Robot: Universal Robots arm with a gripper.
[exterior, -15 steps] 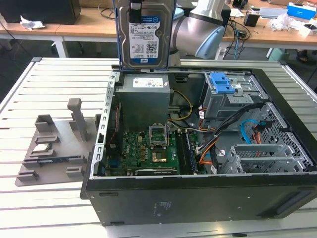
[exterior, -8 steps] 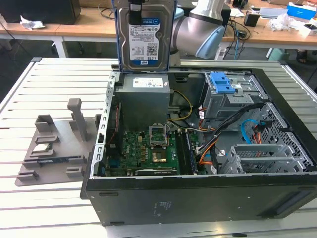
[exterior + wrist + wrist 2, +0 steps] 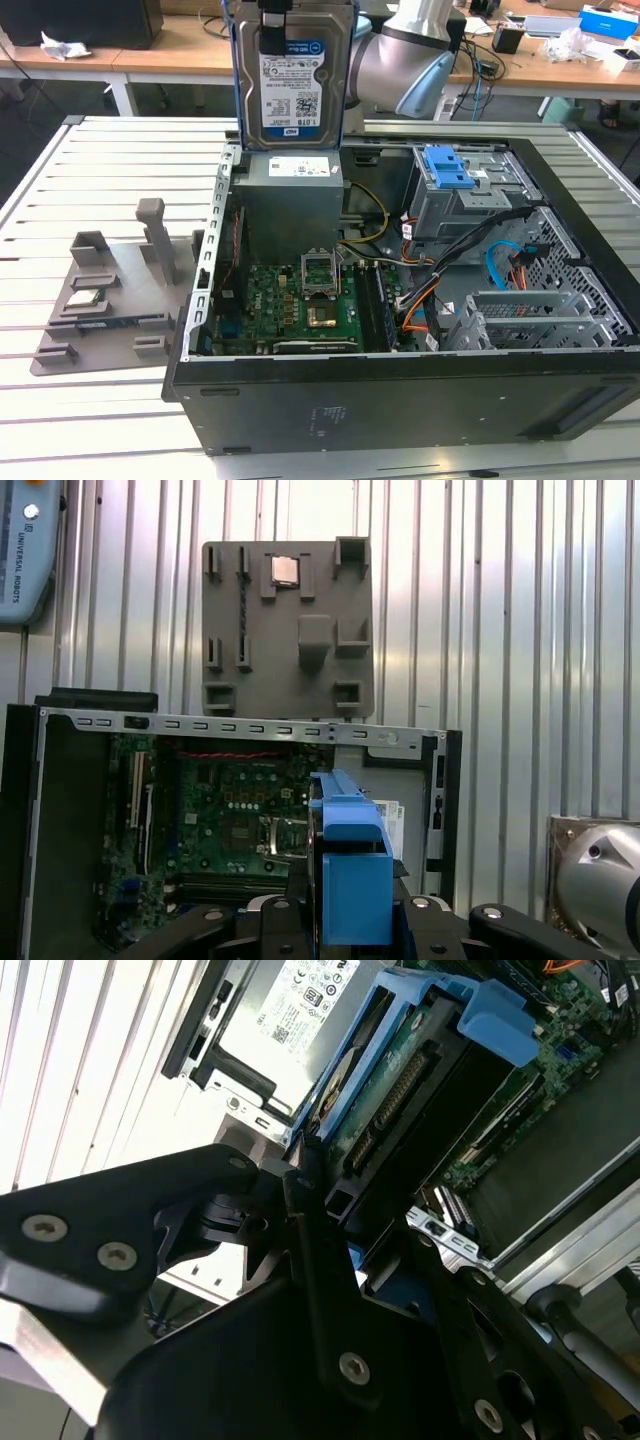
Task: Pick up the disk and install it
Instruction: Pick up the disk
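Observation:
The disk (image 3: pixel 293 90) hangs upright in the air, its white-and-blue label facing the exterior view and its blue carrier frame along the edges. It sits above the back left of the open computer case (image 3: pixel 400 400), just over the power-supply box (image 3: pixel 290 195). My gripper (image 3: pixel 272 25) is shut on the disk's top edge. In the second wrist view the disk (image 3: pixel 400 1090) shows edge-on with its green circuit board, clamped by my black fingers (image 3: pixel 305 1220). In the first wrist view the blue carrier (image 3: pixel 350 870) stands out between the gripper's parts, over the motherboard (image 3: pixel 230 810).
Inside the case are a drive cage with a blue latch (image 3: pixel 450 170), the motherboard (image 3: pixel 300 300), and orange and blue cables (image 3: pixel 500 265). A grey fixture plate (image 3: pixel 110 290) holding a chip lies on the slatted table (image 3: pixel 100 160) at the exterior view's left.

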